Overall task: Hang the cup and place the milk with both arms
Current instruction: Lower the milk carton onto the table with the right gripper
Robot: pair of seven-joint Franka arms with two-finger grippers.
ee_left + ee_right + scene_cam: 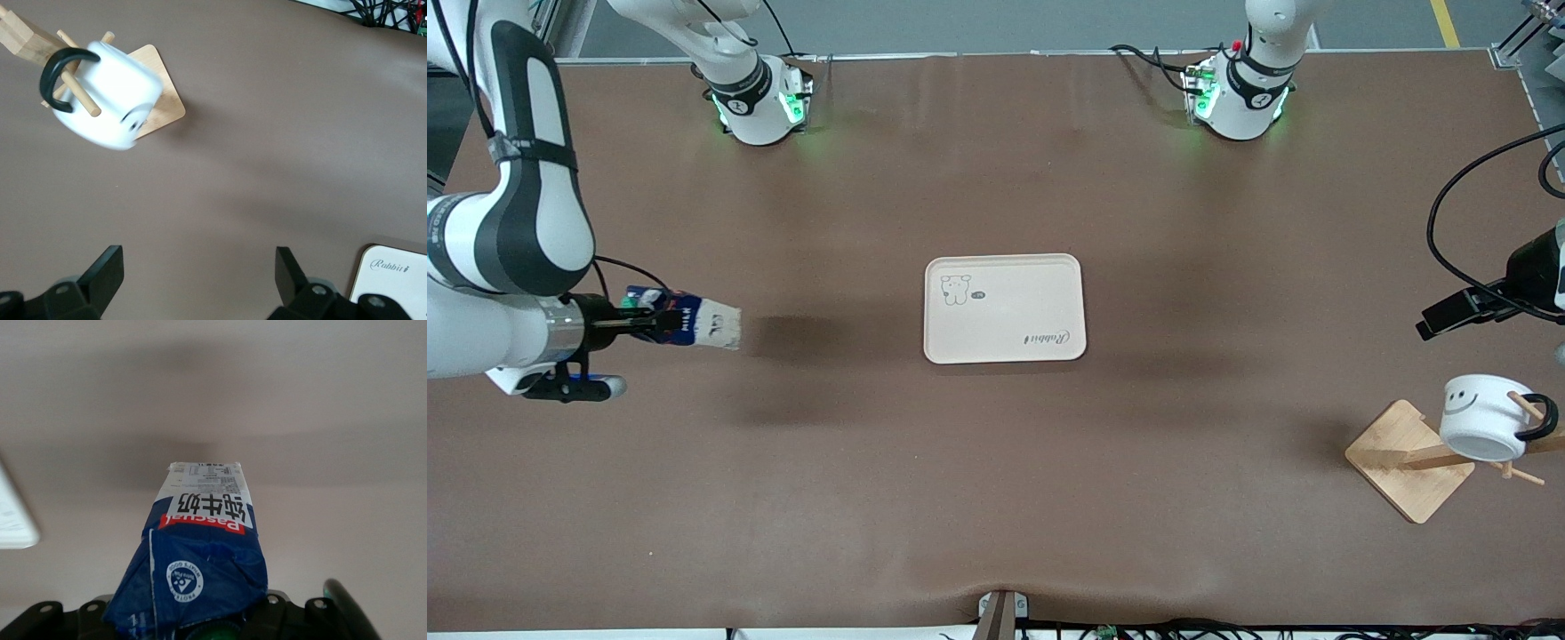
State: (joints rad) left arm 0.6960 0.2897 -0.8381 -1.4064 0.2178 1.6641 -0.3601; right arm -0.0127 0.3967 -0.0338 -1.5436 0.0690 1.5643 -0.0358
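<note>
A brown cloth covers the table (pixel 996 498), and a cream tray (pixel 1005 308) printed with a small cartoon animal and the word Rabbit lies near its middle. The right arm (pixel 507 222) comes in at its own end of the table and holds its right gripper (pixel 645 322) up in the air over bare cloth, well apart from the tray. Its fingers are clamped on the top end of the milk (pixel 685 322), which hangs slightly tilted with its white bottom pointing down; a soft shadow sits on the cloth beneath it. In the right wrist view the carton (pixel 200 553) shows its dark-blue and white sides, a red band with white lettering and a hint of the green cap down by the gripper body. At the left arm's end of the table stands a wooden rack (pixel 1409 458) with a square base and pegs. The cup (pixel 1485 416) hangs on it, its black handle looped over a peg and its smiley face turned toward the robots' bases. The left gripper (pixel 1463 311) hovers over the cloth near the rack, apart from the cup. The left wrist view shows its two black fingers (pixel 103 273) spread wide with nothing between them, and the cup (pixel 110 97) on the rack farther off.
</note>
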